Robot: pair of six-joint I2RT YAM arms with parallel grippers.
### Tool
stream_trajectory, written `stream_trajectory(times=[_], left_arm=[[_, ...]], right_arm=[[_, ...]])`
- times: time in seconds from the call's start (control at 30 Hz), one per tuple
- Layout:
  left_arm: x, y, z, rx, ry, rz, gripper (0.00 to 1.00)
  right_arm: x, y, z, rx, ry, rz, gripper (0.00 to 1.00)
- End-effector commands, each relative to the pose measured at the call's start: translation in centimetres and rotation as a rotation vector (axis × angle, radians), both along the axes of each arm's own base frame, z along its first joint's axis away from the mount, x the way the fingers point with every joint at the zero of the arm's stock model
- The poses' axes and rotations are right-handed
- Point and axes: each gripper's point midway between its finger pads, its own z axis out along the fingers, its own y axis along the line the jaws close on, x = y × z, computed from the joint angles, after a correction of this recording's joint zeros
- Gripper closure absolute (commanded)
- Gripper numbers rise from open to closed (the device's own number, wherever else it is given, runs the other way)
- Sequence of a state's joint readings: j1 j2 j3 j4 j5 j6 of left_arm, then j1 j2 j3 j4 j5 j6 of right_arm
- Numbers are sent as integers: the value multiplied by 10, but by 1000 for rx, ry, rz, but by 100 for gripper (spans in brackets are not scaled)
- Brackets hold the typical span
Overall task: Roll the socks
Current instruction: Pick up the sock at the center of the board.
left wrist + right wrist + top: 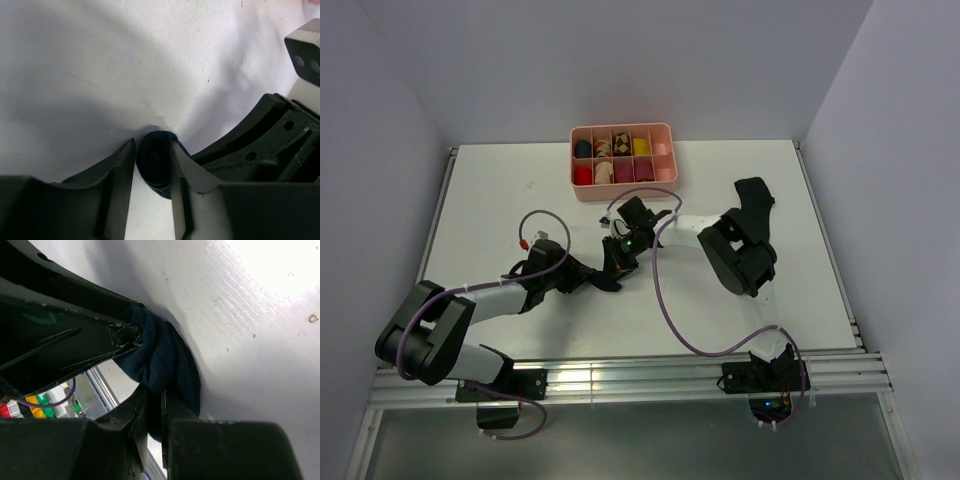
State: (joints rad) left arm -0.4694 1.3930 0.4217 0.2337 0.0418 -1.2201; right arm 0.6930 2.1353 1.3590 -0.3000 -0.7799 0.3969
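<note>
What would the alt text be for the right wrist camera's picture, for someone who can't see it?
A dark sock, bunched into a wad, is pinched in the right claw at the bottom of the view. The left claw reaches in from the upper left, its tips against the same sock. Behind them lies a white table.

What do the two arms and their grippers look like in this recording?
The left arm and right arm pair bulky black joints with white links; a thin purple cable loops along each. The left gripper and right gripper have dark, curved, tapering jaws.
</note>
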Motion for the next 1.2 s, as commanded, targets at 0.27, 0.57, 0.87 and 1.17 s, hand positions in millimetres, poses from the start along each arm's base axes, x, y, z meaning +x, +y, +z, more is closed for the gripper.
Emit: stream_trajectory(times=[0.27, 0.57, 0.87, 1.17], left_arm=[[8, -6, -3, 34, 16, -29, 99], [14, -12, -2, 103, 38, -116, 99], [26, -22, 3, 137, 41, -186, 99], [33, -31, 2, 156, 57, -250, 99]], right_arm=[[12, -32, -25, -120, -235, -39, 67], [47, -46, 27, -130, -664, -54, 46], [45, -32, 66, -184, -1061, 65, 35], [28, -10, 57, -261, -1230, 248, 31]])
